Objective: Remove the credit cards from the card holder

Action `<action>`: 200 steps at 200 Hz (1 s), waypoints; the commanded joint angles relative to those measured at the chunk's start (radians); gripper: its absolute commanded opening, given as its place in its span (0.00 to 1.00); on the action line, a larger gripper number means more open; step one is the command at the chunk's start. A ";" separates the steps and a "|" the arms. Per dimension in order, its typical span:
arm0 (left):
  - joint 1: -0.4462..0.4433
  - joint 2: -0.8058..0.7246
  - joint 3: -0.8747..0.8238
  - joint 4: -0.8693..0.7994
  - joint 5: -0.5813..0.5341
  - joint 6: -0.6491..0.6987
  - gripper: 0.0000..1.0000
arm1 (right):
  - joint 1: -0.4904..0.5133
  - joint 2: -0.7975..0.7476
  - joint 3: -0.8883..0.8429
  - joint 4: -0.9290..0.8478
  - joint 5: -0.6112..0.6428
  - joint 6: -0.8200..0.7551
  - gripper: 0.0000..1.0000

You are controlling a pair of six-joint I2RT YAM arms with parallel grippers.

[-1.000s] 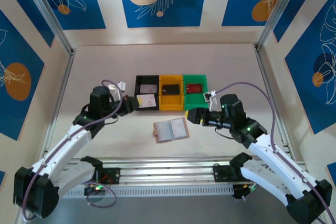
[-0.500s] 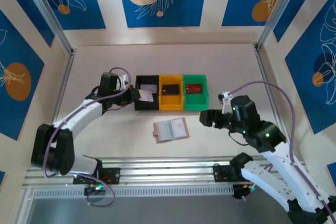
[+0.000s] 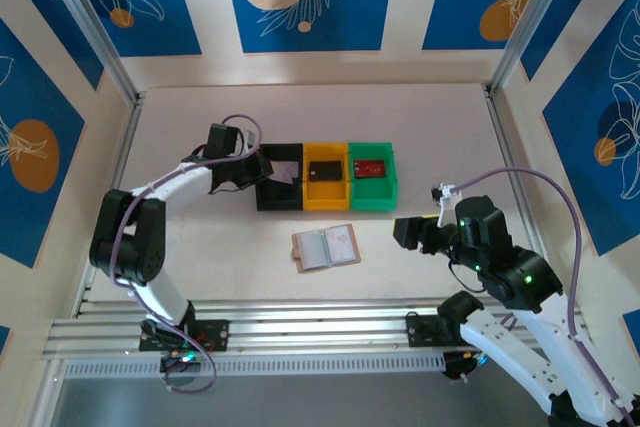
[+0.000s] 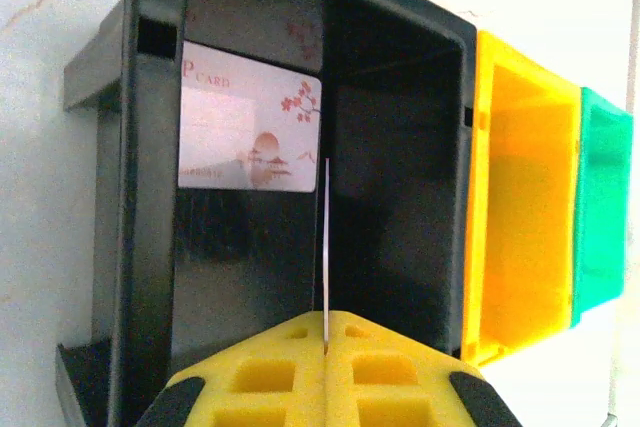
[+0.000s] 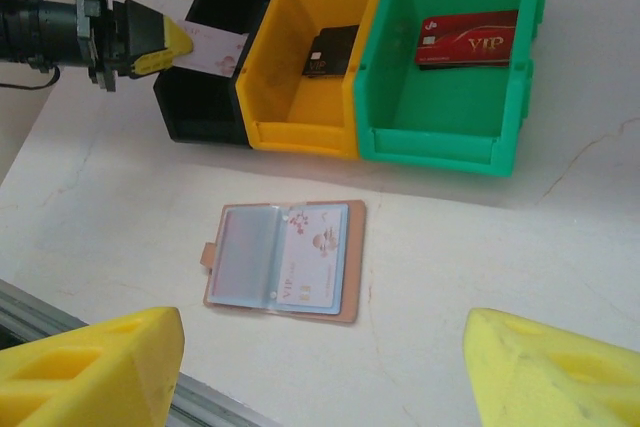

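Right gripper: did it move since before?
Yes. The right gripper pulled back and to the right, away from the green bin.

The left gripper (image 4: 326,339) pinches a thin card (image 4: 326,237) (seen edge-on) pointing into the black bin (image 4: 150,207), where a pale card (image 4: 250,117) lies; a yellow bin (image 4: 520,197) and a green bin (image 4: 605,207) stand alongside.

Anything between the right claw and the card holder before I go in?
Nothing visible. The right claw is open, and the card holder lies open on the table, with the bins beyond it.
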State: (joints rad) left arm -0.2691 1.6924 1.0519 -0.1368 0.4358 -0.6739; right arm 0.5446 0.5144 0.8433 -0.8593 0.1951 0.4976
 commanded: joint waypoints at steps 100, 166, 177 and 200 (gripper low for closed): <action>0.011 0.187 0.119 0.029 -0.005 -0.022 0.00 | -0.003 -0.048 -0.041 0.044 -0.014 -0.030 0.75; 0.010 0.230 0.152 0.005 -0.003 -0.020 0.00 | -0.003 -0.045 -0.050 0.051 -0.025 -0.031 0.76; 0.010 0.233 0.154 -0.005 -0.012 -0.014 0.00 | -0.004 -0.046 -0.050 0.052 -0.025 -0.033 0.76; 0.010 0.239 0.160 -0.026 -0.023 -0.003 0.04 | -0.006 -0.045 -0.054 0.057 -0.030 -0.033 0.76</action>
State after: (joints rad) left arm -0.2684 1.8885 1.1946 -0.0982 0.4397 -0.6888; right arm 0.5426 0.4797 0.8032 -0.8230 0.1833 0.4797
